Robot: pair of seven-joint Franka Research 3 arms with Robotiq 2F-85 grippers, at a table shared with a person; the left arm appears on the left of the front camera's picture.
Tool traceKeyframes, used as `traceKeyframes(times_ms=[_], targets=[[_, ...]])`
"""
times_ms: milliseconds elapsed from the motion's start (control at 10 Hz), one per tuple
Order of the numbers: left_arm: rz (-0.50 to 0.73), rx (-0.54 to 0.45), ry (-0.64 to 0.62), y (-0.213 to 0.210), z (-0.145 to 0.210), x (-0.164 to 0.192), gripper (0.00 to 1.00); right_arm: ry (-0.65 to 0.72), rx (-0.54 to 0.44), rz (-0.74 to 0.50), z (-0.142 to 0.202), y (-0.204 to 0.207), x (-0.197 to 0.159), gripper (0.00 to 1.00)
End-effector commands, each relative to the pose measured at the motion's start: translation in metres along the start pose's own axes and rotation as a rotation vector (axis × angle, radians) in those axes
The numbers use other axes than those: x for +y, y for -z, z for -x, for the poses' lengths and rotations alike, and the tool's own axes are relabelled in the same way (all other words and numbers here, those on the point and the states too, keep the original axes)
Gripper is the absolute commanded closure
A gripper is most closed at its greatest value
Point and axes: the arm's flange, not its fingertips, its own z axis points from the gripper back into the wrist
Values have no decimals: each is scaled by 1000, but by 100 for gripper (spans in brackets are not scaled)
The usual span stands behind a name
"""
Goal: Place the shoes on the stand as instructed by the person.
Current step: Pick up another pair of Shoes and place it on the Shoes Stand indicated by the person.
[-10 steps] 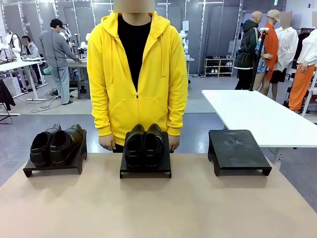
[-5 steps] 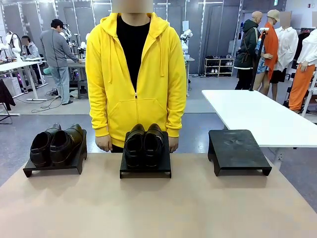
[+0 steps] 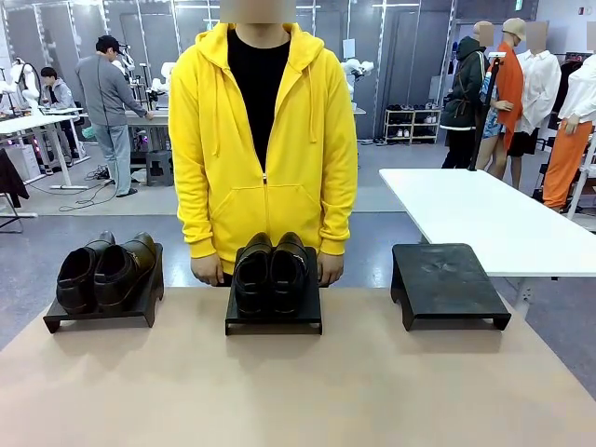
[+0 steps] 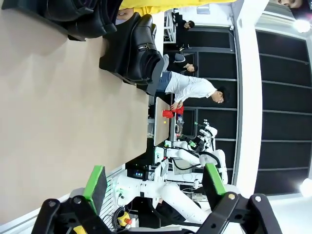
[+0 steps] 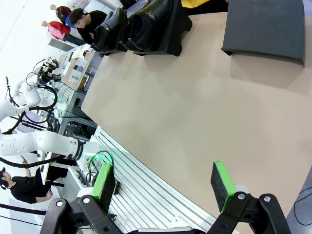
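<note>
2 stands [image 3: 102, 312] [image 3: 273, 317] hold shoes [image 3: 104, 271] [image 3: 271, 271]; third stand [image 3: 449, 284] bare.

Near half of the bench [image 3: 279, 391] is sitting wide open. Three black stands are lining the far edge: the left stand [image 3: 102, 312] and middle stand [image 3: 274, 317] are carrying shoes, the right stand [image 3: 447, 279] is staying bare on top. The person's hands [image 3: 207, 269] are hanging right behind the middle one.

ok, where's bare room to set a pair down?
Free: the right stand, its top bare, and the table in front of all three stands. Crowded: the left stand and middle stand each hold a pair, with the person's hands flanking the middle one.
</note>
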Motion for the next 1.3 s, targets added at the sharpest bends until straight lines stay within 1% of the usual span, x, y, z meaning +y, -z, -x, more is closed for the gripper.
traceKeyframes(times_ms=[0, 1200], targets=[[22, -6, 19, 2, 6, -2, 0, -13, -14, -14, 0, -1, -1, 0], [22, -6, 19, 2, 6, -2, 0, -13, -14, -14, 0, -1, -1, 0]])
